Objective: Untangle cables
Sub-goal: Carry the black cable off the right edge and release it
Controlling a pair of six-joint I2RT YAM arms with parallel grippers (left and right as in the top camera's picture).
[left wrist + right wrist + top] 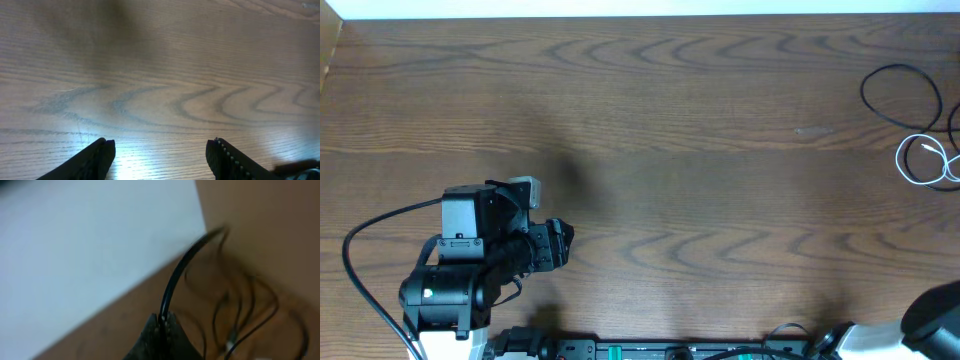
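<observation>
Overhead straight down on table (670, 150), wrist cameras low, close

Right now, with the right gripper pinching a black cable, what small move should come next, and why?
Probably draw the right gripper slowly away from the other loops. It is shut on one black cable that arcs upward, and those loops lie blurred behind it. Letting go should show whether it falls free.

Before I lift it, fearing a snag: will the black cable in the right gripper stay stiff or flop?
Probably floppy: the black cable arcs from the shut right gripper. Likely light, being so thin. It could drag the loops behind it.
</observation>
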